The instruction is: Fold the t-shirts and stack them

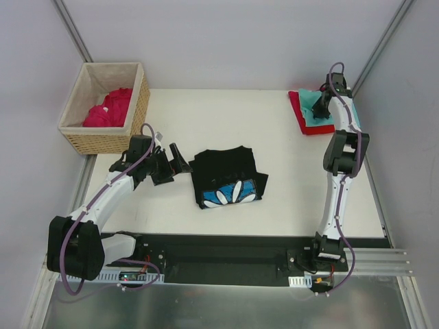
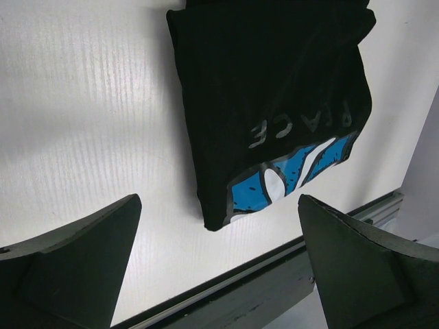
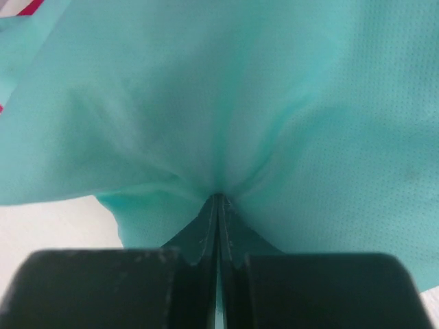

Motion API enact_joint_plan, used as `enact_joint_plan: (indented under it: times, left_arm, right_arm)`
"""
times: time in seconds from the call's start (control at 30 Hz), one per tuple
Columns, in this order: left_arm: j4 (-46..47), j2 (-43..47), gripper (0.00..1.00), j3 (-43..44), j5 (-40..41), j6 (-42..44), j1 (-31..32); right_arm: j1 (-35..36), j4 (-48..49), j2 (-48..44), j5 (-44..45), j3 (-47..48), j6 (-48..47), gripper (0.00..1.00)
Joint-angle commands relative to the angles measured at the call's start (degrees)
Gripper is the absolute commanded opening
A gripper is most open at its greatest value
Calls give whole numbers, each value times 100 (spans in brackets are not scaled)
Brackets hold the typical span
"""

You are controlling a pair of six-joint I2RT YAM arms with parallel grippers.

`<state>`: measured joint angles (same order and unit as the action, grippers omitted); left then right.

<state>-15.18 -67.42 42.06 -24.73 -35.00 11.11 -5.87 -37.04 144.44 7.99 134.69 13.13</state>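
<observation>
The teal t-shirt point(image 3: 274, 103) is pinched, puckered, by the right pincer point(image 3: 218, 199).

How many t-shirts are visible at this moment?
4: a black t-shirt folded mid-table, a teal t-shirt atop a red t-shirt far right, a pink t-shirt in the basket, which may hide more.

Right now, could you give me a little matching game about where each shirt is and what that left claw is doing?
Things: 1 black t-shirt; 2 teal t-shirt; 3 pink t-shirt; 4 left gripper.
States: A in the wicker basket; B open, empty; C folded, mid table; D on the red t-shirt, pinched by the right gripper.
Pairs: 1-C; 2-D; 3-A; 4-B.
</observation>
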Motion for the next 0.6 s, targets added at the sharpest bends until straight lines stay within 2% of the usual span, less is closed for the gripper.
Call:
enact_joint_plan:
  times: [0.0, 0.33, 0.57]
  left_arm:
    - [129, 106, 99, -14, -164, -50, -57]
    - [129, 545, 99, -251, -251, -147, -66]
    - [129, 967, 99, -427, -260, -270, -57]
  right_arm:
    - [-11, -1121, 32, -675, -47, 498, 1]
    - [428, -841, -1100, -922, -2077, 542, 1]
    - [1043, -190, -2340, -835, -4177, 691, 1]
